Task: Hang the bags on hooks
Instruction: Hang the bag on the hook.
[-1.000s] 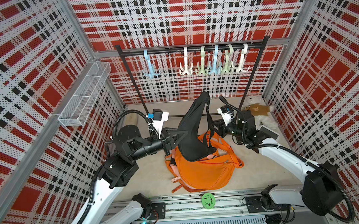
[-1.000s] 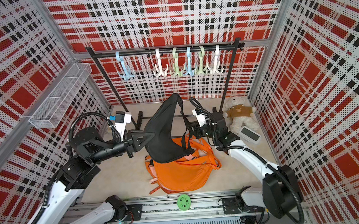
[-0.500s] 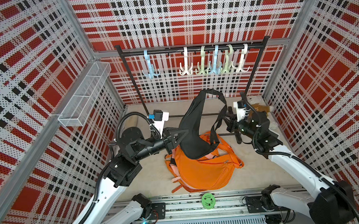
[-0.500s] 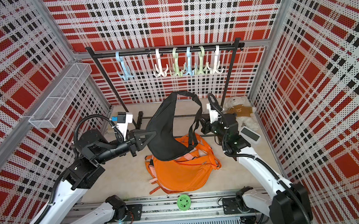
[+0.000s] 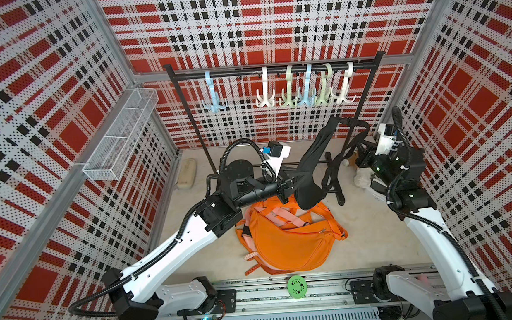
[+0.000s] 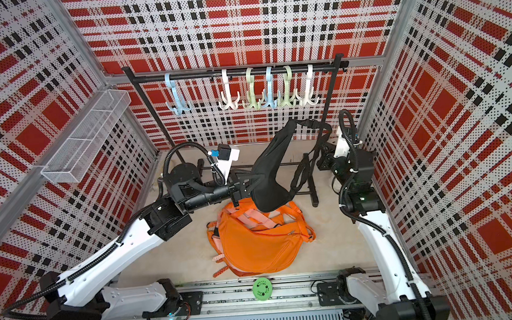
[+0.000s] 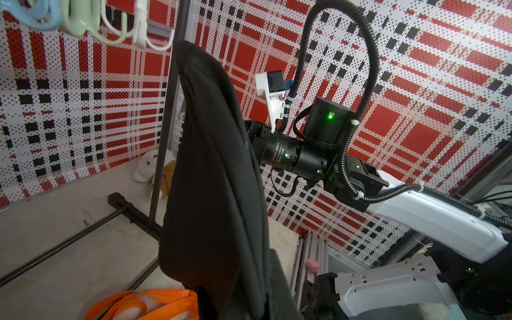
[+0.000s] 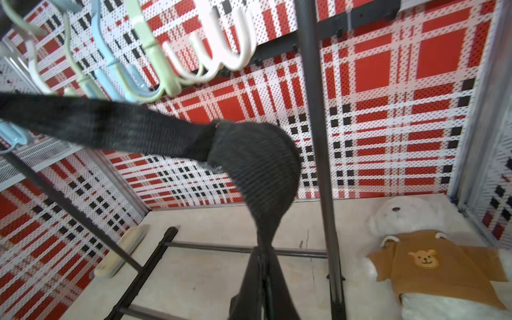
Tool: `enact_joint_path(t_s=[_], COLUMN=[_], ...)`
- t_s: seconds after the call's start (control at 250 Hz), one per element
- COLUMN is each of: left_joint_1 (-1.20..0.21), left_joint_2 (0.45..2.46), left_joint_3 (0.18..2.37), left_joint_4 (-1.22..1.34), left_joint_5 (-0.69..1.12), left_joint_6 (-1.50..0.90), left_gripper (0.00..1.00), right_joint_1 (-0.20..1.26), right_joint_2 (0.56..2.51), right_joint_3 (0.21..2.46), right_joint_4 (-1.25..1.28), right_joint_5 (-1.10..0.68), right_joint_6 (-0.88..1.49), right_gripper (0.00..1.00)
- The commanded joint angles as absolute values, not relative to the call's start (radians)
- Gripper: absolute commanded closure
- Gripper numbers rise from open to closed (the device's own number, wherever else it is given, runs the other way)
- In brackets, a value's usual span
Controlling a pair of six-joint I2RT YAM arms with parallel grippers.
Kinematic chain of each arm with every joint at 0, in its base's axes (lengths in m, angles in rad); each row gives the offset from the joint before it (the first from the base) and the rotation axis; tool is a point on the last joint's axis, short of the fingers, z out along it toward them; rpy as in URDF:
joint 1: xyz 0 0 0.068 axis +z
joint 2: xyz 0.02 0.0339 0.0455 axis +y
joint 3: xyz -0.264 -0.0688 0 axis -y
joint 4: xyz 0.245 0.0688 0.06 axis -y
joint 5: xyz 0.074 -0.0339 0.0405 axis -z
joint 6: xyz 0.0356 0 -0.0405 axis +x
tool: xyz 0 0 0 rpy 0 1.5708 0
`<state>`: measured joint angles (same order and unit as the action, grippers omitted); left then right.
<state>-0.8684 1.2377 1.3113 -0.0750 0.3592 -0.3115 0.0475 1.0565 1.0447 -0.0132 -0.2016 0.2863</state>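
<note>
Both pincers (image 5: 292,186) (image 5: 357,155) tight on black bag (image 5: 309,172)

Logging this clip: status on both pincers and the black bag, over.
Left pincer shut on black bag body. Right pincer shut on its strap, held below the hooks, not hooked. Rack post close beside strap.

Three walls (image 5: 270,19) of perforated panel with a red/black/white plaid print, and aluminium posts (image 5: 110,38) in the corners. The floor (image 5: 374,220) is a matte beige sheet with a few scuff marks. A white wire-mesh shelf (image 5: 119,138) is fixed to the left wall. A black tube rack (image 5: 237,73) stands at the back wall. An aluminium rail (image 5: 327,293) runs along the front edge. Light is even, probably from overhead.
</note>
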Motion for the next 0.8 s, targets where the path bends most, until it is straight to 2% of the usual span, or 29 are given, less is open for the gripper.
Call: enact_joint_path(t_s=[0.0,0.344,0.792], left_joint_1=[-0.889,-0.907,-0.881], left_joint_2=[1.27,1.325,1.408], left_joint_3=[1.376,1.457,1.554], left_joint_4=[0.008,0.041,0.037], left_joint_5=[0.335,0.276,0.312], left_joint_6=[-0.263,-0.223,-0.246], left_gripper=[1.0,1.0,1.0], right_joint_1=[0.016,0.009,-0.003], right_joint_2=[1.102,1.219,1.435], right_joint_3=[1.136,1.318,1.576], right_joint_4=[0.007,0.023,-0.034], right_joint_5=[-0.251,-0.289,-0.329], right_joint_6=[0.287,0.253,0.24], right_gripper=[1.0,1.0,1.0])
